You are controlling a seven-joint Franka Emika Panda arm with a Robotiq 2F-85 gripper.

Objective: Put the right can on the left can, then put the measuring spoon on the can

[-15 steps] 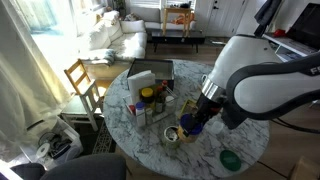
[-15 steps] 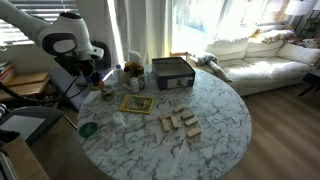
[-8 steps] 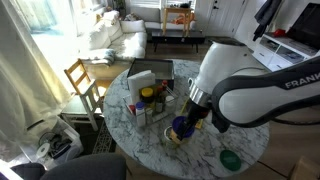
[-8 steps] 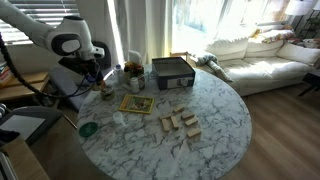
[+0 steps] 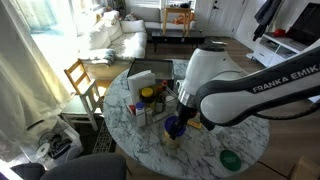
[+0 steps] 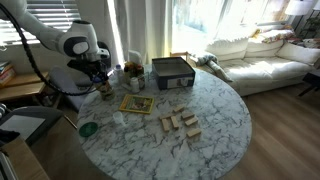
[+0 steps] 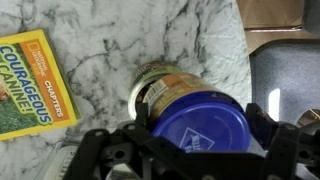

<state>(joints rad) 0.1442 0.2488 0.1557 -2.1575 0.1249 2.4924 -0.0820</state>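
My gripper [image 7: 195, 125] is shut on the right can [image 7: 200, 122]. Its dark blue top fills the space between the two black fingers, and its yellowish side shows above. The bright rim of the silver left can [image 7: 135, 95] peeks out from underneath. In an exterior view the blue can [image 5: 172, 126] hangs just over the silver can [image 5: 172, 139]. From the opposite side the gripper [image 6: 101, 86] hovers at the table's far left edge. A small pale shape [image 6: 118, 117] near the book's corner may be the measuring spoon; it is too small to be sure.
A yellow book [image 7: 30, 85] lies beside the cans. A green disc [image 5: 230, 158] sits near the table edge. Jars and a yellow-lidded jar [image 5: 147, 96] stand behind the cans, with a dark box [image 6: 170, 72] further back. Wooden blocks [image 6: 180, 122] lie mid-table.
The arm has carried the blue-topped can a little sideways and down, and it now hangs over the silver can. The jaws have not changed.
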